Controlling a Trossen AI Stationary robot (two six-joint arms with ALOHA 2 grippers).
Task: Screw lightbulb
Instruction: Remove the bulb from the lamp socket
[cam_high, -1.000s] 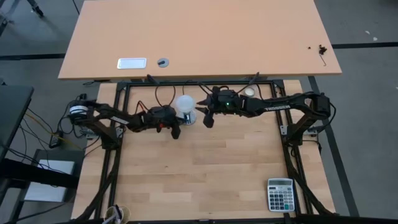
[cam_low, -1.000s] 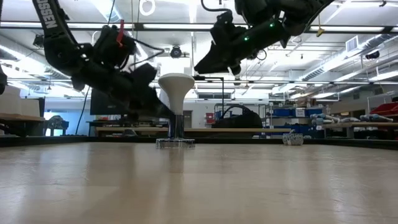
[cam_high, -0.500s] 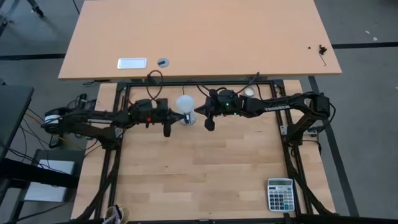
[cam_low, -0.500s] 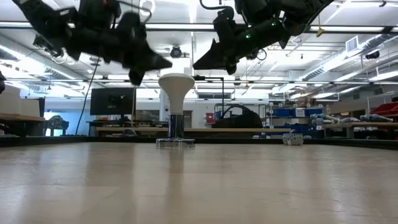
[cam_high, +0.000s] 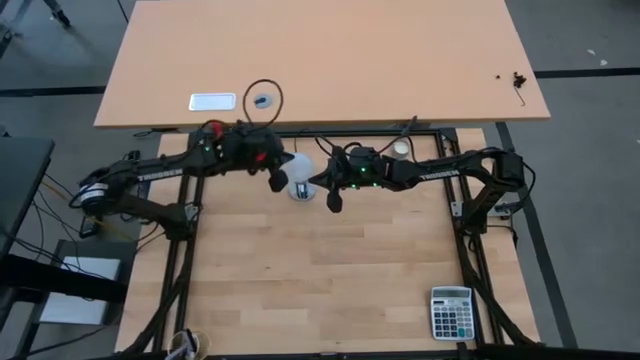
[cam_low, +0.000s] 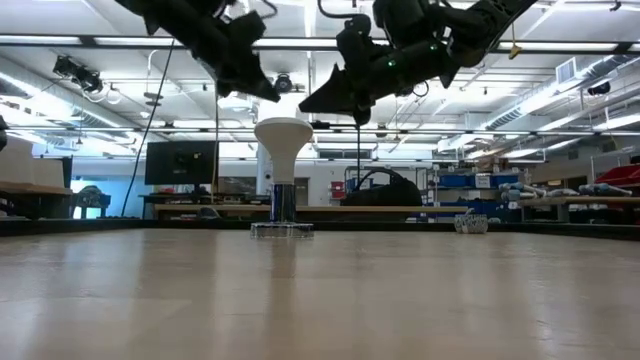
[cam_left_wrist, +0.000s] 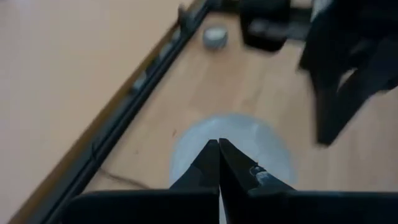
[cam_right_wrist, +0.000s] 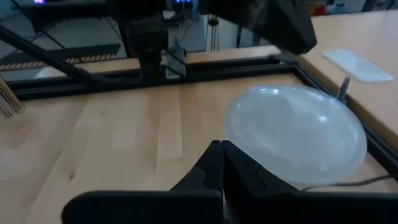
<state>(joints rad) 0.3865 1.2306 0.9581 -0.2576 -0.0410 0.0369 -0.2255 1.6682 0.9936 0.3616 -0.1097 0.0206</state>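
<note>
Pale wood-plank table (cam_high: 330, 270) framed in black, workshop room seen beyond, white lightbulb (cam_low: 284, 150) stood upright near the table's back edge, wide head up, left gripper (cam_high: 274, 178) and right gripper (cam_high: 333, 196) raised either side of it, both pinched closed, holding nothing

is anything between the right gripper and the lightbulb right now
Nothing visible. The lightbulb stands upright in its socket, and the right gripper hangs just beside its head, fingers shut, with only air between. The left gripper hangs above, also shut.
</note>
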